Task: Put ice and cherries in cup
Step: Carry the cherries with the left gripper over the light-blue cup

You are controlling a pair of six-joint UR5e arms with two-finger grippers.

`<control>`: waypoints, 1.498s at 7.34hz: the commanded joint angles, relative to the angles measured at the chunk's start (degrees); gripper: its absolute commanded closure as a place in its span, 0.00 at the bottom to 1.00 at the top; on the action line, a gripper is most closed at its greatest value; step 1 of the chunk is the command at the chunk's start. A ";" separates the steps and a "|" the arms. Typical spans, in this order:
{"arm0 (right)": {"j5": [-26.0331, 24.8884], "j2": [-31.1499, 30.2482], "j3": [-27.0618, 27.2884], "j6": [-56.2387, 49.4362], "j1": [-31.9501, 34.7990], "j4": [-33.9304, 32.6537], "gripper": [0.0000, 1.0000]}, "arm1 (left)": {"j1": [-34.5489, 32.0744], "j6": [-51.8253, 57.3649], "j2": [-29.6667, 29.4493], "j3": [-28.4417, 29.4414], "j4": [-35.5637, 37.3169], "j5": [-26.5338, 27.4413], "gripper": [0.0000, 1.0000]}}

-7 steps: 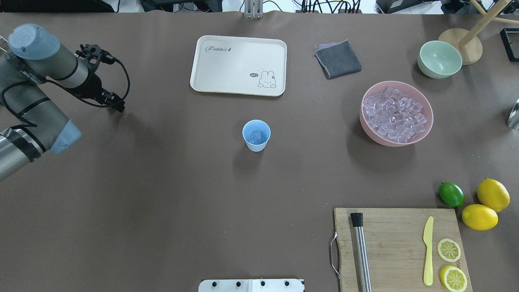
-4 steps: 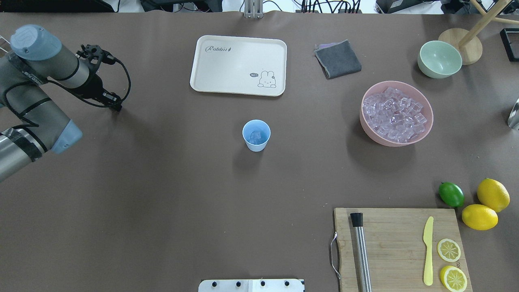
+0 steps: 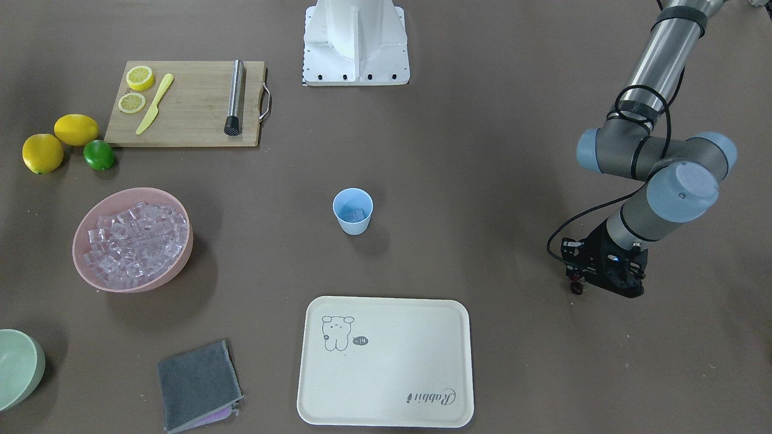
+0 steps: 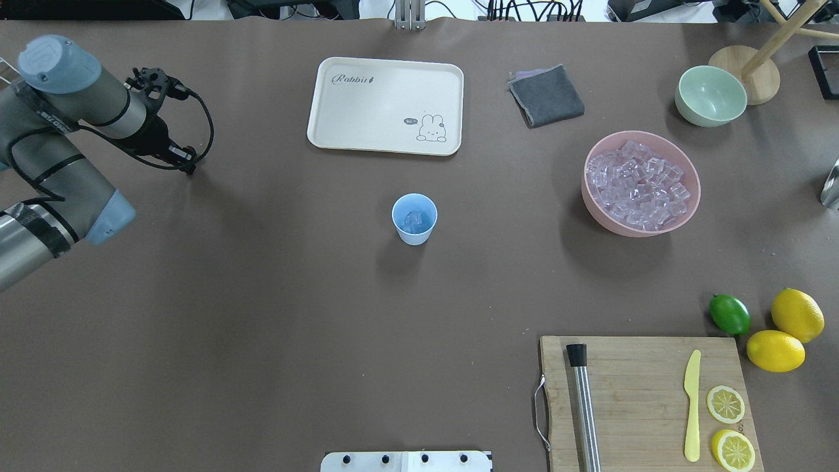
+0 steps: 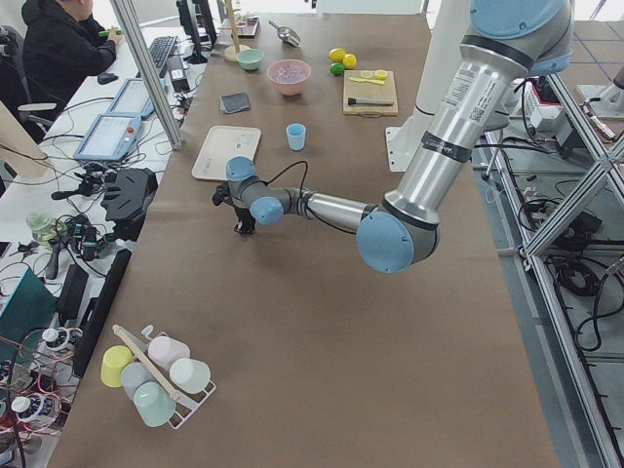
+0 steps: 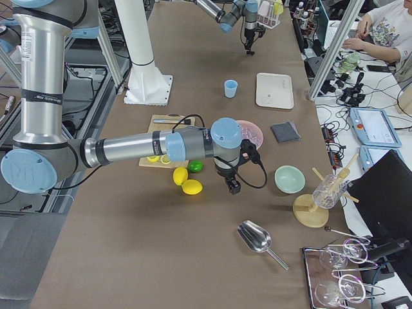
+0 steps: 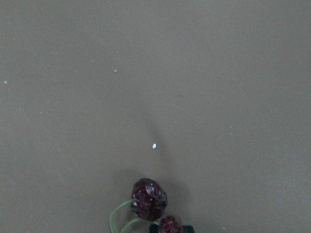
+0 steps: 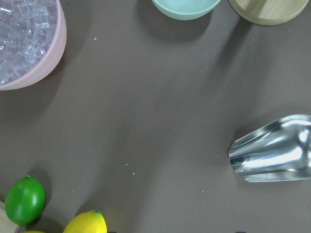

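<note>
Left gripper hangs low over the table's left end, pinched on one of the cherries by its body. The cup stands mid-table, well apart, with ice inside. Right gripper hovers near the lime; it is spread wide.

Your robot shows silver-and-grey arm tubes, pale blue joint caps, a looped black cable and a white base.
</note>
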 commanded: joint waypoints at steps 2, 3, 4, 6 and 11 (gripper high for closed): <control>0.00 0.16 -0.27 0.00 -0.01 0.00 0.15 | -0.53 -7.51 -5.53 -1.75 0.89 -0.31 1.00; 0.00 0.43 -0.36 0.08 -0.01 -0.09 0.14 | 0.08 -11.44 -8.60 -2.88 0.45 -0.57 1.00; 0.08 0.69 -0.37 0.08 -0.01 -0.09 0.14 | 3.48 -16.87 -11.42 -6.20 0.80 -0.49 1.00; -0.26 2.53 -0.88 0.79 -1.32 -0.17 0.14 | 7.27 -27.79 -12.59 -14.36 -0.08 0.03 1.00; -0.09 4.30 -3.88 0.96 -2.91 -0.09 0.14 | 22.93 -33.89 -13.20 -20.65 -1.83 18.22 1.00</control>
